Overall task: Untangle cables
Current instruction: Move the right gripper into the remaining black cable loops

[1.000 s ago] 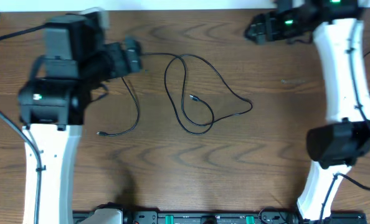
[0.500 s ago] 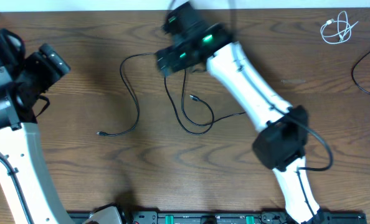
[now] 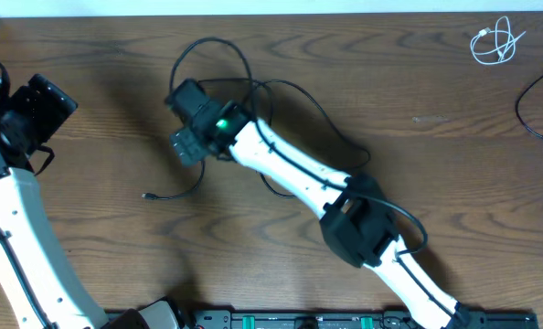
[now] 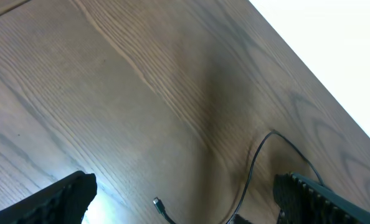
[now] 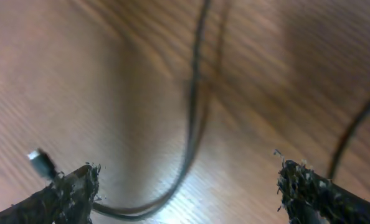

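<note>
Black cables [image 3: 322,114] lie tangled on the wood table [image 3: 89,228], with a plug end [image 3: 146,196] lying loose at the left. My right gripper [image 3: 178,121] hangs open over this tangle. In its wrist view a black cable [image 5: 194,112] runs between the spread fingers [image 5: 70,193] without being gripped. My left gripper [image 3: 47,123] is open at the far left, apart from the cables. Its wrist view shows a plug [image 4: 157,202] and a curved strand [image 4: 260,155]. A white cable [image 3: 495,41] lies coiled at the far right.
Another black cable [image 3: 537,110] curves in from the right edge. The right arm's elbow [image 3: 358,224] stretches diagonally across the middle of the table. A black rail [image 3: 299,320] runs along the near edge.
My right arm swung from the far right corner across to the left-centre tangle. The left arm pulled back to the left edge. The black cables on the table have not moved.
</note>
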Robot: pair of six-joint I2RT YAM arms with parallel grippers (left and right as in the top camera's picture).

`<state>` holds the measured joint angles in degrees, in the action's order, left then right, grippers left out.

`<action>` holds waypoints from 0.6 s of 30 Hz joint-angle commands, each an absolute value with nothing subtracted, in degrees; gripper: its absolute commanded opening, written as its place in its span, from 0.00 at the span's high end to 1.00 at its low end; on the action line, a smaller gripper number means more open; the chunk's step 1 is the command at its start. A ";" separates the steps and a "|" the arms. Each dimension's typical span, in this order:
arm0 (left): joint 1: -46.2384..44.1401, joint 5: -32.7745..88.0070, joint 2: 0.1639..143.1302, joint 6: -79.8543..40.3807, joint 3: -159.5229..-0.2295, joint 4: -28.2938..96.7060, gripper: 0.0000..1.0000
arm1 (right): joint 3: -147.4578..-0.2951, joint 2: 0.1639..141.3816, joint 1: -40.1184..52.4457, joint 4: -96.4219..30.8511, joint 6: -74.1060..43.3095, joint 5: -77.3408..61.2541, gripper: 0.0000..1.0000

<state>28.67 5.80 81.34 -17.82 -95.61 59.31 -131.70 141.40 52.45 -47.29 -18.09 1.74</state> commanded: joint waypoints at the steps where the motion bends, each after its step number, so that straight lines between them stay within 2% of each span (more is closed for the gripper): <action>1: 28.93 5.32 81.76 -18.11 -96.62 59.55 0.04 | -131.87 144.57 53.89 -46.37 -19.77 4.36 0.10; 6: 28.91 5.34 81.78 -18.11 -96.62 59.57 0.05 | -131.87 146.52 55.11 -44.53 -19.70 4.34 0.12; 13: 28.91 5.34 81.78 -18.11 -96.62 59.79 0.04 | -131.87 149.40 55.07 -43.44 -19.70 4.60 0.24; 16: 28.91 5.37 81.78 -18.11 -96.62 59.79 0.04 | -131.87 150.12 55.07 -43.03 -19.70 4.58 0.42; 18: 28.91 5.37 81.78 -18.11 -96.62 59.81 0.04 | -131.87 150.12 55.07 -42.96 -19.68 4.60 0.60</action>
